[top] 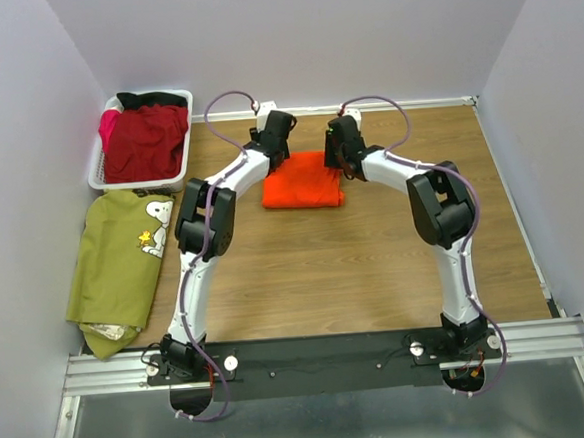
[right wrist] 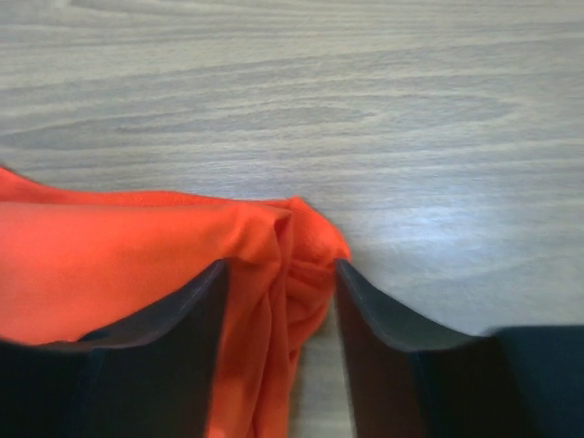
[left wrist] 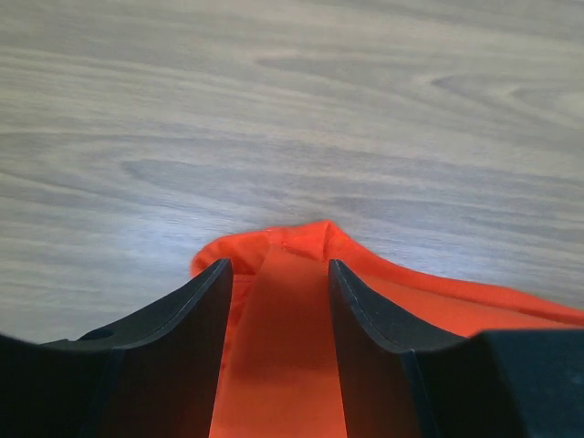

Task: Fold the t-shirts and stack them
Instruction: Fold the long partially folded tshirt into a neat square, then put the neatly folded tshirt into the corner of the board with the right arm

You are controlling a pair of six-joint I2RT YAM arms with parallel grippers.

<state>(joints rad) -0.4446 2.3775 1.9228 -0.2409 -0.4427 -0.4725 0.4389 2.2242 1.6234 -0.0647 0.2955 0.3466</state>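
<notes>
The orange shirt (top: 303, 183) is soft and floppy, so pinch its far corners. Your left pincer (left wrist: 278, 266) and right pincer (right wrist: 279, 266) both stand apart over those corners.

White tubes and black joint housings make up the left arm (top: 191, 276) and right arm (top: 454, 268). A purple cable (top: 227, 94) loops behind the left claw (left wrist: 278, 274) and right claw (right wrist: 281, 274); their fingers (left wrist: 196, 310) are black tapering wedges.

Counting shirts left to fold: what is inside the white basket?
A dark red shirt fills the basket, with black cloth at its far rim; anything underneath is hidden.
</notes>
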